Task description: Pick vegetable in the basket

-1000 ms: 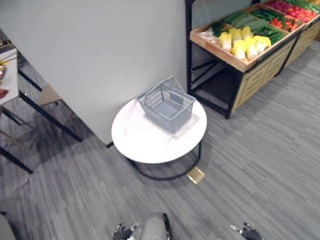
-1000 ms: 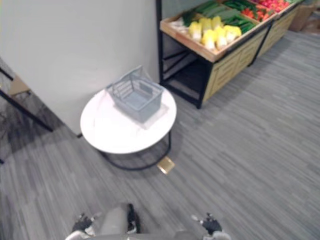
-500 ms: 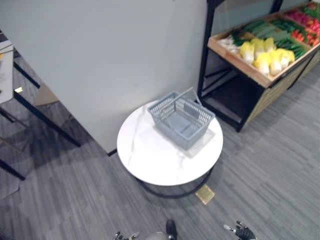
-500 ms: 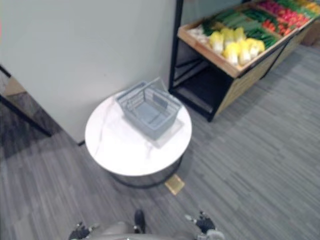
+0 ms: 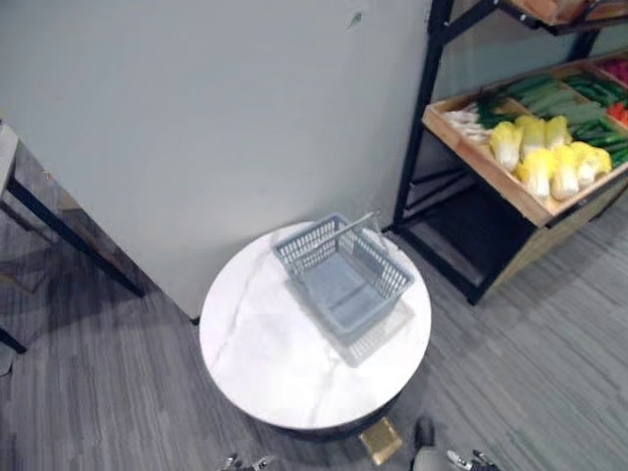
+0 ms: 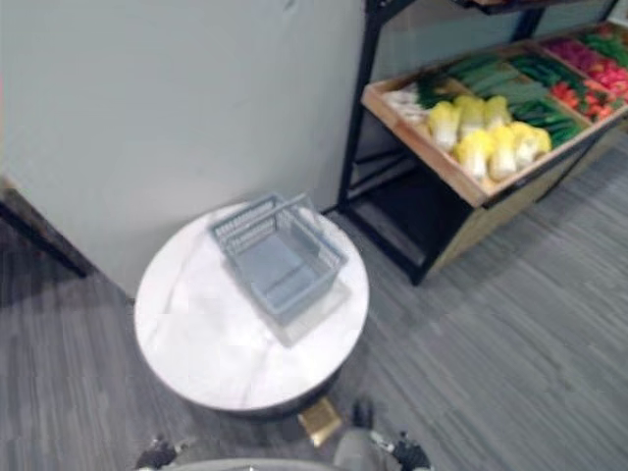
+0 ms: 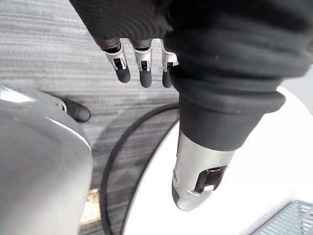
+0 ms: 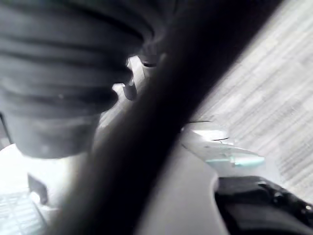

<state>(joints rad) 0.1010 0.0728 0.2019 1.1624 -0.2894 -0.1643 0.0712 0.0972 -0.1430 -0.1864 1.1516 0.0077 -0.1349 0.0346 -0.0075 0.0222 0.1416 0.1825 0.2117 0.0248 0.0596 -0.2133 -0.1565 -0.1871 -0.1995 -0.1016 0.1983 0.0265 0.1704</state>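
On round white table (image 5: 265, 363): one grey basket (image 5: 339, 294), handle raised.

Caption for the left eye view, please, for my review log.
Empty grey basket on a round white table, with yellow cabbages on a wooden produce shelf to the robot's right.

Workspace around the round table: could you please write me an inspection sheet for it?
Surface: white round table, marbled top, dark base.
Job's things: grey basket on the table, empty, handle up; yellow cabbages and green vegetables lie on the shelf, none picked yet.
Clutter: gold square on the floor beside the table.
Hands: left hand low by the table edge, fingers straight, holding nothing; right hand low, open and empty.
Cables: nothing seen.
Surroundings: grey wall behind the table, grey plank floor.
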